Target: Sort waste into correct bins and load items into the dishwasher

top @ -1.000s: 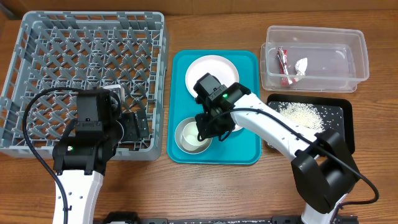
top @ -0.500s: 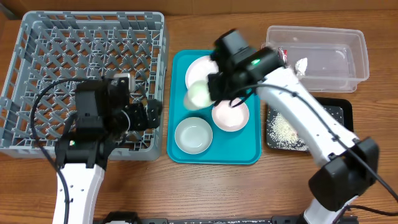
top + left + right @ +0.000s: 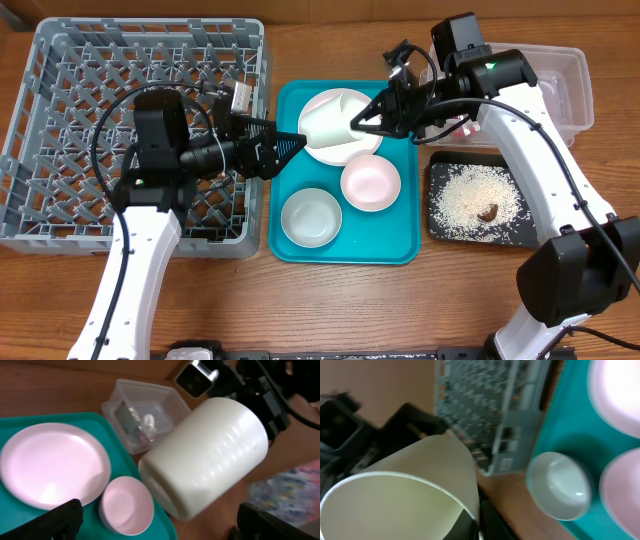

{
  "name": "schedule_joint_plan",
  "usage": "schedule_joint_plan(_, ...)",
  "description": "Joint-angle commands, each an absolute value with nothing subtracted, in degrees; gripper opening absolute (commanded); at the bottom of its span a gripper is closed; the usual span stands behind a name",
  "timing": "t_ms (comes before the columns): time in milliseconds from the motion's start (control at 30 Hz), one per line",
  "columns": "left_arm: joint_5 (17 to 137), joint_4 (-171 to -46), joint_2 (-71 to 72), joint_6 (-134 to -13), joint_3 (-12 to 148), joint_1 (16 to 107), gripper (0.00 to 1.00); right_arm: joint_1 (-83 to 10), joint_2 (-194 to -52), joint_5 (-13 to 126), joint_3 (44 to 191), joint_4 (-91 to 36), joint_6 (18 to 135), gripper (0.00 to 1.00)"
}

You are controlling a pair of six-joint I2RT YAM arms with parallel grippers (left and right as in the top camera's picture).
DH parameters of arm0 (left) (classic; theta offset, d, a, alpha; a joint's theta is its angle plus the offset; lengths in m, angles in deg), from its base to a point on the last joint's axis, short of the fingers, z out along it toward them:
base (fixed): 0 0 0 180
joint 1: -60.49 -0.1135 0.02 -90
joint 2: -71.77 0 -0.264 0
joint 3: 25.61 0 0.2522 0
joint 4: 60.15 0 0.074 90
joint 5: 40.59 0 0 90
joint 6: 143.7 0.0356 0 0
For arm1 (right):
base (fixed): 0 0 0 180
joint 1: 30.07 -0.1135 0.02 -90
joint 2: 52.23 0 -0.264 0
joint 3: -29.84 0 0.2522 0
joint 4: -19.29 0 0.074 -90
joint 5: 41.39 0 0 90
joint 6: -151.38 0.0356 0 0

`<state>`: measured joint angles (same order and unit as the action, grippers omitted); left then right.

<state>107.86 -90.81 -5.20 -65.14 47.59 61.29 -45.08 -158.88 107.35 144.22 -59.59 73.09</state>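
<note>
Nearest the robot, the grey bowl [image 3: 310, 217] sits upright in the front of the teal tray [image 3: 400, 245]. To its right on the table [image 3: 300, 300] lies the black tray [image 3: 445, 165], holding scattered rice [image 3: 470, 195] and a brown lump [image 3: 487, 211]. Just behind the grey bowl, the pink bowl [image 3: 370, 183] stands upright on the teal tray.

Farther back, the cup [image 3: 328, 120] hangs in the air on its side above the plate [image 3: 345, 150], which lies flat at the back of the teal tray. The right claw [image 3: 362, 122] is clamped on the cup's rim, with the cup's base pointing left. The left claw [image 3: 285, 150] reaches in from the rack [image 3: 60, 215] side with its fingers [image 3: 65, 520] spread wide. It grips nothing: in the left wrist view the cup lies just ahead, between the fingers but apart from them.

The rack fills the table's left side, and nothing can be made out inside it.

Farthest right, the clear tub [image 3: 570, 110] holds the wrapper [image 3: 130, 422] and the scrap [image 3: 147, 420], close together at one end.
</note>
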Motion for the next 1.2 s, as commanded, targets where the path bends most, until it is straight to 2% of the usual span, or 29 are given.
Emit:
schedule_joint_plan(0, 118.5, -87.5, -6.4, -67.8, 48.9, 62.1, 1.0, -45.4, -157.6, 118.9, 145.6, -59.0, 71.3, 0.04)
schedule_joint_plan(300, 121.5, -74.0, -6.6, -74.0, 48.9, 66.4, 1.0, -45.8, -157.6, 125.9, 145.6, -58.8, 71.4, 0.04)
schedule_joint_plan(533, 121.2, -70.4, -6.6, -74.5, 48.9, 68.5, 0.99, -45.8, -157.6, 125.9, 145.6, -58.9, 71.4, 0.04)
schedule_joint_plan(667, 120.9, -70.4, -6.6, -74.5, 48.9, 68.5, 0.91, -45.8, -157.6, 125.9, 145.6, -58.9, 71.4, 0.04)
schedule_joint_plan(767, 120.8, -70.4, -6.6, -74.5, 48.9, 68.4, 0.78, -45.8, -157.6, 125.8, 145.6, -58.9, 71.4, 0.04)
schedule_joint_plan(867, 120.6, -70.4, -6.6, -74.5, 48.9, 68.4, 0.7, -45.8, -157.6, 125.8, 145.6, -58.9, 71.4, 0.04)
schedule_joint_plan(933, 119.8, -70.4, -6.6, -74.5, 48.9, 68.4, 0.59, -45.8, -157.6, 125.8, 145.6, -58.9, 71.4, 0.04)
schedule_joint_plan(1167, 116.5, -70.5, -6.6, -74.5, 48.9, 68.3, 0.56, -45.8, -157.6, 125.4, 145.6, -58.9, 71.4, 0.04)
